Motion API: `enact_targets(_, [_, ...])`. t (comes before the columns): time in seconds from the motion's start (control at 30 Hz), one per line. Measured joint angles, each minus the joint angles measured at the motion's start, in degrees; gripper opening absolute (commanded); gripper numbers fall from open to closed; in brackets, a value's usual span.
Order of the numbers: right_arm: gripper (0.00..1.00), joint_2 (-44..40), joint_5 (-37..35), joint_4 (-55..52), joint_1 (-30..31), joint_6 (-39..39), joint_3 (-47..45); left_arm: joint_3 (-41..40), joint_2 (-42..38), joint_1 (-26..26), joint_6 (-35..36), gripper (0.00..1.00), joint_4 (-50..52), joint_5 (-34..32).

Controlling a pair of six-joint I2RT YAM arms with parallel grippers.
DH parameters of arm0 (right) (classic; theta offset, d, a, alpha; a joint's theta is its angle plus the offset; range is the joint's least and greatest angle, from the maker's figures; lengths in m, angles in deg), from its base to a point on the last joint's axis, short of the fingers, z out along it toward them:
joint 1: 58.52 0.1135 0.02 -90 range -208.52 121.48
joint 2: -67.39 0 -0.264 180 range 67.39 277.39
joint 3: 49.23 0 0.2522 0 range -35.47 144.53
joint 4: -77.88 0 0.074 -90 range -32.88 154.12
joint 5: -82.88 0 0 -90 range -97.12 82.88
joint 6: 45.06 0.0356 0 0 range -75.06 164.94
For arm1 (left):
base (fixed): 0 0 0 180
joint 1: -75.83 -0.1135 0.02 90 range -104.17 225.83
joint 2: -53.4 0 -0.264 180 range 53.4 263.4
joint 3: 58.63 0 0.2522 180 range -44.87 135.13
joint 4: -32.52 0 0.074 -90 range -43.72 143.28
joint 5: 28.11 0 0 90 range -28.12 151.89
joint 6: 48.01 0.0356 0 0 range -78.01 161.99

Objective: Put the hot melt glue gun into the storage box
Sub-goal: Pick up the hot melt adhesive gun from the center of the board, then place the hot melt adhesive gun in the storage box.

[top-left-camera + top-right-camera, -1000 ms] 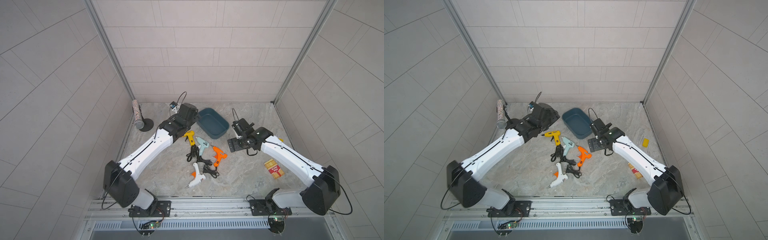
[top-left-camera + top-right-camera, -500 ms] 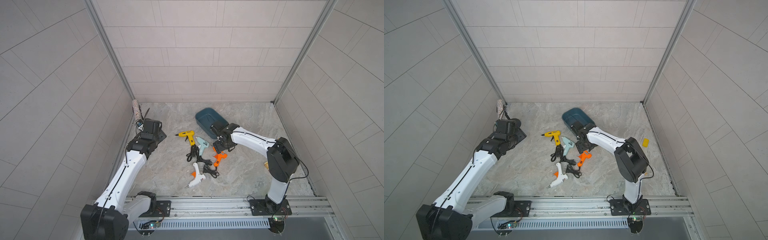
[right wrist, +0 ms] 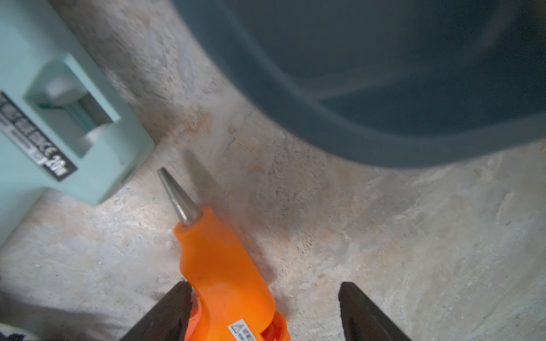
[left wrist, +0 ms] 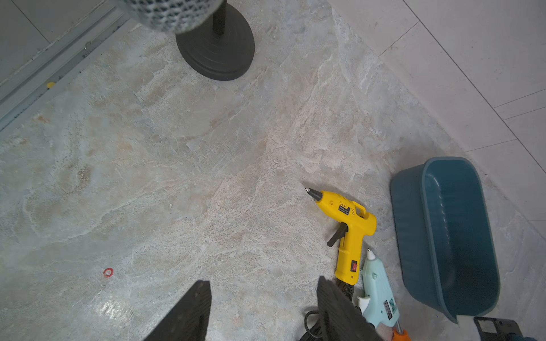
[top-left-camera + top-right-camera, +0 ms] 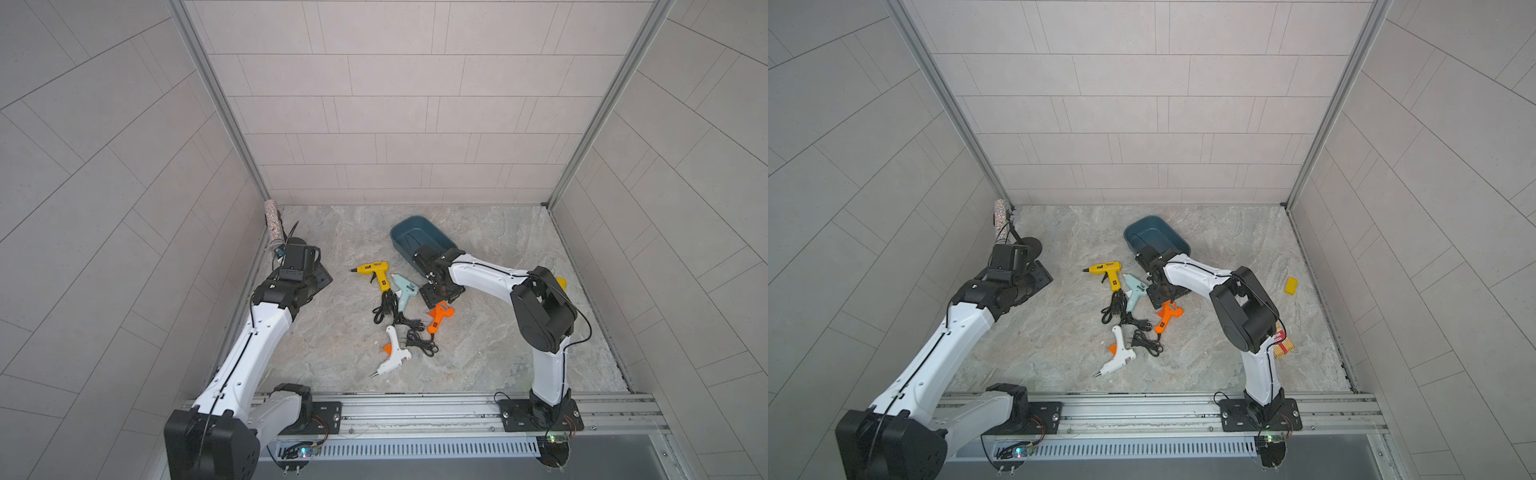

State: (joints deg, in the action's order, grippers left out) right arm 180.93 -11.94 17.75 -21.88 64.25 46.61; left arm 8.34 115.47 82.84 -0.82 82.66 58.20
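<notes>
Several hot melt glue guns lie mid-floor: yellow (image 5: 372,272), pale teal (image 5: 405,291), orange (image 5: 439,318) and white (image 5: 392,357). The teal-blue storage box (image 5: 419,241) stands behind them with nothing in it. My right gripper (image 3: 266,285) is low over the orange gun (image 3: 224,265), just in front of the box (image 3: 384,73). It is open, with the gun's body against one finger and a wide gap to the other. My left gripper (image 4: 263,282) hangs open over bare floor at the left, with the yellow gun (image 4: 348,224) beside it.
A glittery cylinder (image 5: 274,222) on a black round stand (image 4: 215,50) sits at the back left corner. Black cords (image 5: 409,332) tangle among the guns. A yellow block (image 5: 1291,285) and a red-and-yellow packet (image 5: 1282,345) lie at the right. A small red ring (image 4: 108,272) lies on the floor.
My left arm has pulled back from beside the box to the left wall. My right gripper has swung in over the orange gun, and its jaws have narrowed.
</notes>
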Motion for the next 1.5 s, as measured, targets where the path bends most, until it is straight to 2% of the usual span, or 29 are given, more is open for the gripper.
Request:
enact_targets(0.23, [0.71,1.9,1.5,2.0,-0.1,0.3,0.3,-0.2,0.0,-0.3,0.7,0.61,0.0,0.1])
enact_targets(0.47, [0.38,1.4,3.3,4.1,-0.1,1.1,-1.3,-0.2,0.0,-0.9,1.8,0.58,0.4,0.1])
enact_targets(0.7, [0.15,-4.4,2.9,1.4,-1.2,1.7,-5.8,-0.2,0.0,-1.1,2.4,0.57,0.5,0.1])
enact_targets(0.9, [0.07,-17.6,0.4,-5.6,-2.2,2.1,-4.4,-0.2,0.0,-1.2,2.7,0.57,0.4,0.1])
enact_targets(1.13, [0.00,-29.9,0.3,-11.1,-4.2,4.9,3.1,-0.2,0.0,-1.5,2.8,0.57,0.4,0.1])
enact_targets(1.3, [0.00,-29.0,3.6,-9.5,-8.7,9.8,8.8,-0.2,-0.1,-1.5,2.7,0.56,0.5,0.3])
enact_targets(1.5, [0.00,-19.9,9.0,0.4,-14.5,21.4,13.0,-0.1,-1.8,-1.8,2.8,0.56,1.4,0.2])
